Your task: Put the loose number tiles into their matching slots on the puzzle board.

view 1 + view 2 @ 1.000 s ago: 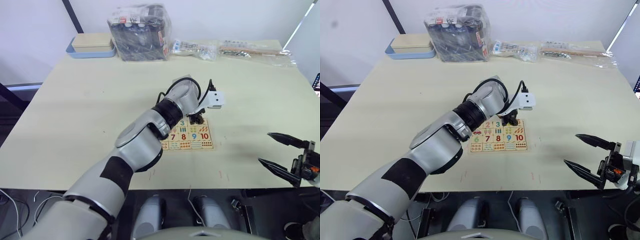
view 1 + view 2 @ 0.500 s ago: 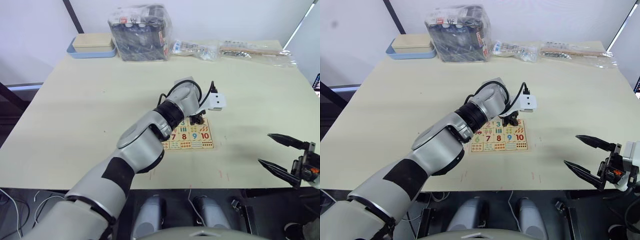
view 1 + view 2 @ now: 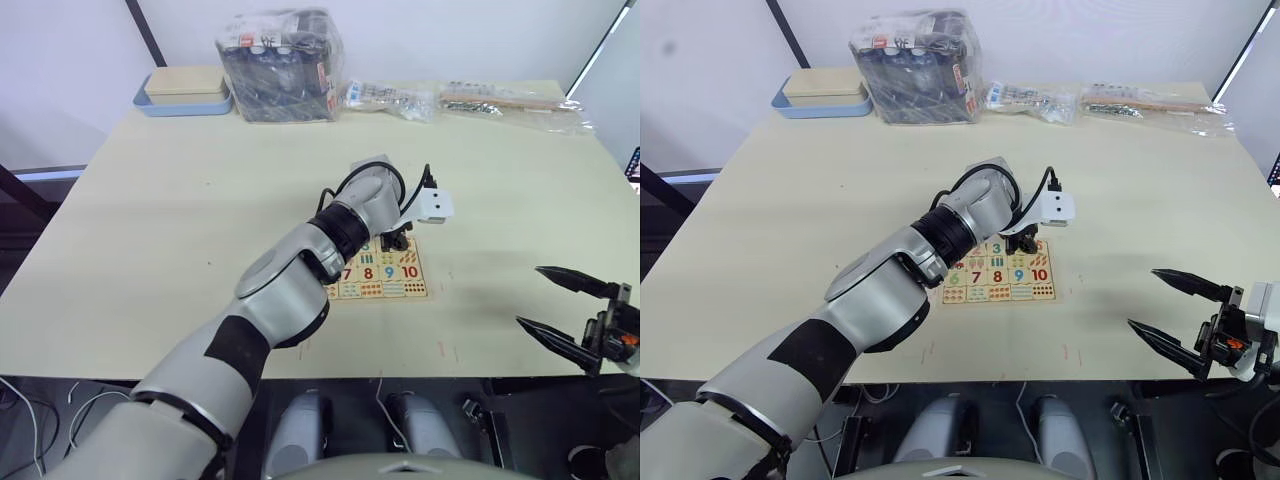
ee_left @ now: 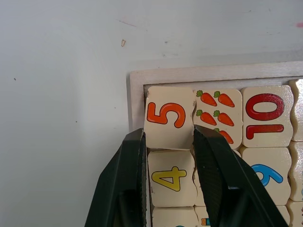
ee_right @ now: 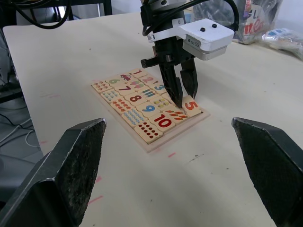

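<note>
The L gripper [image 4: 166, 142] hung over the puzzle board [image 3: 997, 272] w/ its fingers closed on the 5 tile [image 4: 166, 116]. That tile sat crooked in the board's corner slot, next to the 4 tile [image 4: 171, 178]. The R gripper [image 3: 1168, 313] was wide open, well away by the table [image 3: 800, 200] edge.

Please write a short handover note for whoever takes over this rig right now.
Left claw: closed on the 5 tile at the corner of the puzzle board.
Right claw: open, holding nothing, off to the board's right.
Done: tile 4 sits in its slot.
Left: the 5 tile sits crooked, overlapping the board's rim, so it still needs pressing flat into its slot. Then check the other tiles.
</note>
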`<state>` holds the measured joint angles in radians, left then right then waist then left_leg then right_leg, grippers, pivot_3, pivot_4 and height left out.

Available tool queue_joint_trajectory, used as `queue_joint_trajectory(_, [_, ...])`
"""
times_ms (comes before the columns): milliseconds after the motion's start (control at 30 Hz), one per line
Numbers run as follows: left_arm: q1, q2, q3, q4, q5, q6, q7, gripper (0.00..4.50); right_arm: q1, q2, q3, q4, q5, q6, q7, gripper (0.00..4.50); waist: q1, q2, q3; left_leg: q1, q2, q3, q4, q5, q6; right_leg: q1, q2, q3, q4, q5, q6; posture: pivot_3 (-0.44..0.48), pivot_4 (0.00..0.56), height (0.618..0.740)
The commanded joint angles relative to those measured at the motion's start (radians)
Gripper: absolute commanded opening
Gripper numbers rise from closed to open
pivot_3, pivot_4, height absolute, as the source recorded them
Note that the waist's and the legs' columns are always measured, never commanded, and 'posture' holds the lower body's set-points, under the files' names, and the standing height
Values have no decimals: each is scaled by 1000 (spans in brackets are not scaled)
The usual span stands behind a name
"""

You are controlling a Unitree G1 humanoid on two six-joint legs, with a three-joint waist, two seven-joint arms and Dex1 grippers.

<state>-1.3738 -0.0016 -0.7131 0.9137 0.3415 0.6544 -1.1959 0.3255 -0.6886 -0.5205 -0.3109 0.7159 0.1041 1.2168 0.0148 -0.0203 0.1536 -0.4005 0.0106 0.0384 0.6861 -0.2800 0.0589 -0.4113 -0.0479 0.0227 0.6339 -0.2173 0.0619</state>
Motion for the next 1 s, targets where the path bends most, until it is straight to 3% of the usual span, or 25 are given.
queue_joint_trajectory(33, [4, -9, 9, -24, 9, 6, -11, 953, -2, 0, -30, -30, 20, -19, 0, 4500, 0, 0, 0, 0, 0, 0, 0, 0, 0, 0, 0, 0, 0, 0, 0, 0, 150, 740])
queue_joint_trajectory(467, [9, -6, 13, -38, 15, 22, -18, 953, 2, -2, -31, -33, 21, -16, -1, 4500, 0, 0, 0, 0, 0, 0, 0, 0, 0, 0, 0, 0, 0, 0, 0, 0, 150, 740])
queue_joint_trajectory(500, [10, -6, 14, -39, 15, 21, -17, 1753, 2, -2, -31, -33, 21, -16, -1, 4500, 0, 0, 0, 0, 0, 0, 0, 0, 0, 0, 0, 0, 0, 0, 0, 0, 150, 740])
queue_joint_trajectory(567, [10, -5, 16, -45, 15, 25, -15, 2202, 2, -2, -30, -34, 22, -14, 0, 4500, 0, 0, 0, 0, 0, 0, 0, 0, 0, 0, 0, 0, 0, 0, 0, 0, 150, 740])
queue_joint_trajectory(700, [6, -1, 35, -60, 8, 48, -3, 3657, 2, -1, -27, -35, 22, -13, -1, 4500, 0, 0, 0, 0, 0, 0, 0, 0, 0, 0, 0, 0, 0, 0, 0, 0, 150, 740])
queue_joint_trajectory(1000, [-19, 85, 138, -138, -66, 14, -41, 3657, 5, 5, -25, -38, 19, -18, -3, 4500, -1, 0, 0, 0, 1, 0, 0, 0, 0, 0, 0, 0, 1, 0, 0, 0, 150, 740])
